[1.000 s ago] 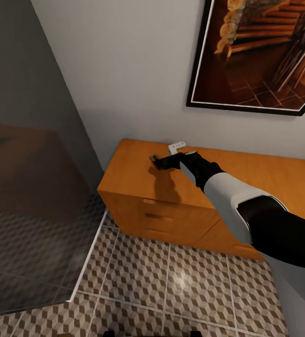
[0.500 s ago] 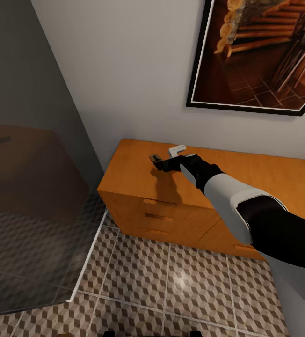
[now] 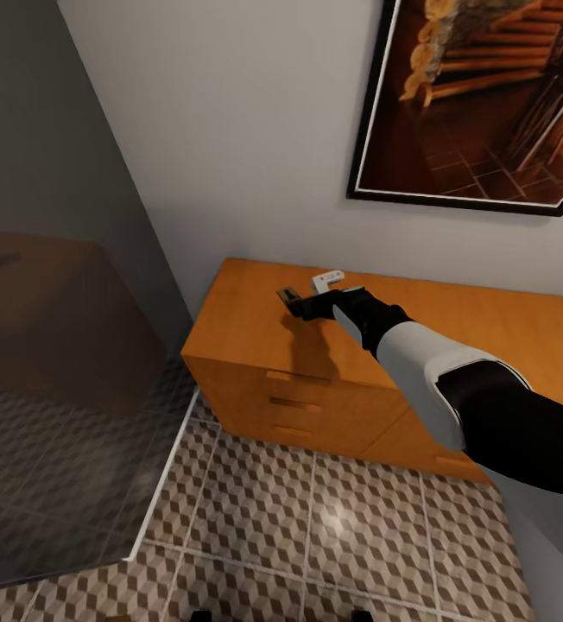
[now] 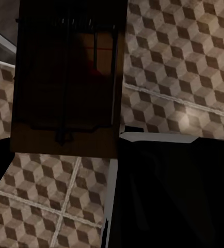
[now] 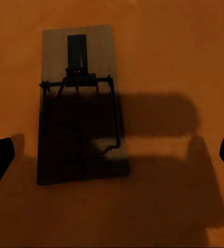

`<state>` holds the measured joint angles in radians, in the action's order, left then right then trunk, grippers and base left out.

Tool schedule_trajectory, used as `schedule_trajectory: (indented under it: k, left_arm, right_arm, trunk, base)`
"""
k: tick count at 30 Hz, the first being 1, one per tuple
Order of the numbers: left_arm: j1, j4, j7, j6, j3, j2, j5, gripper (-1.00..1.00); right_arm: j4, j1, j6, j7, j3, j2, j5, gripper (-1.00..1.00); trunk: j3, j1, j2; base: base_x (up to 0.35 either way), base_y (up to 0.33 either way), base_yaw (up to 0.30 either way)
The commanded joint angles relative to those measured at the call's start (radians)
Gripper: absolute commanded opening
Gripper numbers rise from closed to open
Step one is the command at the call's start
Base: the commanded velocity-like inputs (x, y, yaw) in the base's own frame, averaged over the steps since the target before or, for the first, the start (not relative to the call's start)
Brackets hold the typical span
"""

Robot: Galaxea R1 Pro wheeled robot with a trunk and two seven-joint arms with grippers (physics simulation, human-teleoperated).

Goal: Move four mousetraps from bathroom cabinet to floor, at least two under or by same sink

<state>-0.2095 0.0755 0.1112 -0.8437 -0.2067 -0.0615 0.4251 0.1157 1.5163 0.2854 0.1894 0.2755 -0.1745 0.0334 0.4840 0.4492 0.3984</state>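
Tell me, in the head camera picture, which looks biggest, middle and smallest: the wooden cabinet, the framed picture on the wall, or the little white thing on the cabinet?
1. cabinet
2. framed picture, cut off by the view's edge, so that order is unsure
3. little white thing, clearly smallest

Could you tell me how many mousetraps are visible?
2 mousetraps: one on the cabinet under the open right claw, one near the left wrist camera, above the floor. Others may be hidden.

Right arm extended forward, wrist level. Right gripper pointing down, fingers spread wide (tips at frame edges in wrist view). Left gripper's state not discernible.
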Motion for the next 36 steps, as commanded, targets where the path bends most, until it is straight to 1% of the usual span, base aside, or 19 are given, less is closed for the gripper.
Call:
schedule_trajectory:
  k: [1, 6, 16, 24, 29, 36]
  left_arm:
    - [-0.001, 0.004, 0.005, -0.005, -0.003, 0.000, 0.008, -1.00]
    - [-0.001, 0.004, 0.005, -0.005, -0.003, 0.000, 0.008, -1.00]
    - [-0.001, 0.004, 0.005, -0.005, -0.003, 0.000, 0.008, -1.00]
    - [-0.001, 0.004, 0.005, -0.005, -0.003, 0.000, 0.008, -1.00]
    - [-0.001, 0.004, 0.005, -0.005, -0.003, 0.000, 0.008, -1.00]
    - [-0.001, 0.004, 0.005, -0.005, -0.003, 0.000, 0.008, -1.00]
  right_arm:
    - [0.000, 0.001, 0.005, 0.001, 0.005, 0.000, 0.003, 1.00]
    - [-0.001, 0.001, 0.005, 0.001, 0.005, 0.000, 0.003, 1.00]
    - [-0.002, 0.001, 0.005, 0.001, 0.005, 0.000, 0.003, 1.00]
    - [-0.025, 0.001, 0.005, 0.001, 0.005, 0.000, 0.003, 1.00]
    - [-0.028, 0.001, 0.005, 0.001, 0.005, 0.000, 0.003, 1.00]
    - [-0.029, 0.001, 0.005, 0.000, 0.005, 0.000, 0.003, 1.00]
  trunk:
    - [0.001, 0.001, 0.002]
    - [0.001, 0.001, 0.002]
    - [0.001, 0.001, 0.002]
    - [0.001, 0.001, 0.002]
    - [0.001, 0.001, 0.002]
    - [0.001, 0.001, 0.002]
  base:
    - [0.183, 0.101, 0.000]
    - [0.083, 0.042, 0.000]
    - [0.006, 0.003, 0.000]
    - [0.000, 0.004, 0.000]
    - [0.000, 0.138, 0.000]
    - [0.000, 0.030, 0.000]
